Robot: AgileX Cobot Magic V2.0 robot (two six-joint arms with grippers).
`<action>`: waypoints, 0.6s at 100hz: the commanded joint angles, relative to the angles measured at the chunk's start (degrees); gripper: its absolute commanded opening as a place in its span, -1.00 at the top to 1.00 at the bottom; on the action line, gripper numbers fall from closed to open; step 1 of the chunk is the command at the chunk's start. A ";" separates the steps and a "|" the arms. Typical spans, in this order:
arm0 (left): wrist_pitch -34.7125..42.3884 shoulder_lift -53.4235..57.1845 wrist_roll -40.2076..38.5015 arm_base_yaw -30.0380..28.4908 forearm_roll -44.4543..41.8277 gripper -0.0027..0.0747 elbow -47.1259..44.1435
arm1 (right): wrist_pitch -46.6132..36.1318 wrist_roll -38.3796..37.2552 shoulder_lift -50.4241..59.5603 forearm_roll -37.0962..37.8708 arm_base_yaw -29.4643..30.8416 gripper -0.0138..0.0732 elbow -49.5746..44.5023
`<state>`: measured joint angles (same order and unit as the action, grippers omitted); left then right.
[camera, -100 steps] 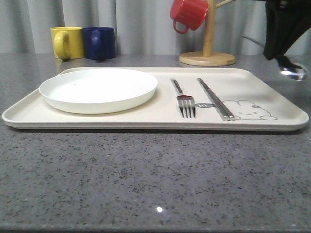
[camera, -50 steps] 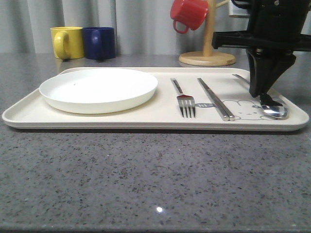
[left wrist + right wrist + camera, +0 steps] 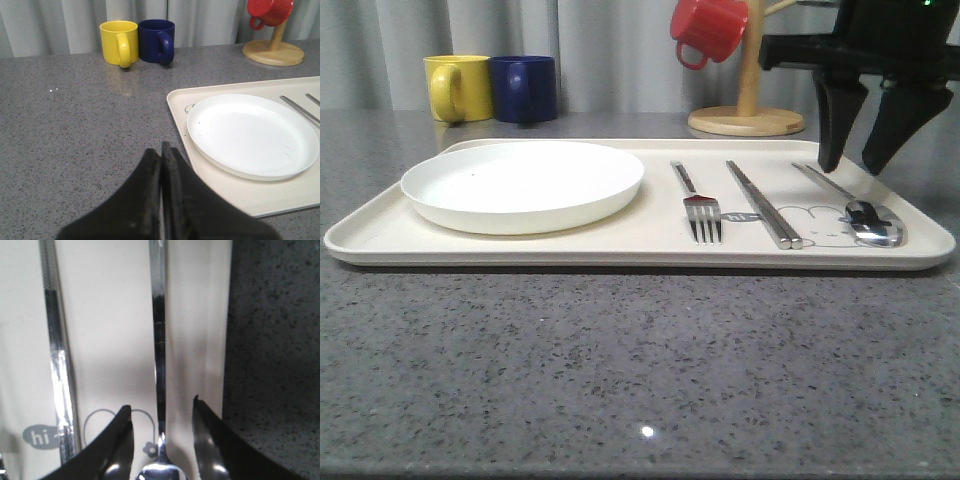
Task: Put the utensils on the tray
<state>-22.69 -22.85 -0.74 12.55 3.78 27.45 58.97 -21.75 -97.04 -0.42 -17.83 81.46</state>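
The cream tray (image 3: 650, 250) holds three utensils side by side: a fork (image 3: 698, 205), a pair of chopsticks (image 3: 762, 203) and a spoon (image 3: 855, 205) at its right end over the rabbit drawing. My right gripper (image 3: 854, 160) hangs open just above the spoon's handle, not touching it. In the right wrist view the spoon (image 3: 159, 355) lies on the tray between the spread fingers (image 3: 210, 440), with the chopsticks (image 3: 57, 360) alongside. My left gripper (image 3: 161, 152) is shut on nothing over the grey table beside the tray's (image 3: 260, 197) left edge.
A round white plate (image 3: 523, 183) fills the tray's left half. Yellow mug (image 3: 458, 87) and blue mug (image 3: 525, 88) stand at the back left. A wooden mug stand (image 3: 747, 110) with a red mug (image 3: 708, 28) is behind the tray. Grey table (image 3: 640, 370) lies bare in front.
The right gripper brought the spoon down onto the tray's right end, let go of it, opened and rose a little. The left arm's earlier position is not shown.
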 commanded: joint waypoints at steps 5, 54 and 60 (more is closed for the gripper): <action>4.35 -0.59 -0.28 0.42 0.27 0.98 1.48 | -0.71 4.51 6.56 1.27 0.18 0.01 1.40; 4.35 -0.59 -0.28 0.42 0.27 0.98 1.48 | -1.50 16.81 21.83 1.52 14.06 0.84 -8.91; 4.35 -0.59 -0.28 0.42 0.27 0.98 1.48 | -2.62 16.93 24.21 1.70 15.95 0.84 -11.31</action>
<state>-22.69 -22.85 -0.74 12.55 3.78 27.45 60.00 -5.81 -77.71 0.30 -4.61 71.96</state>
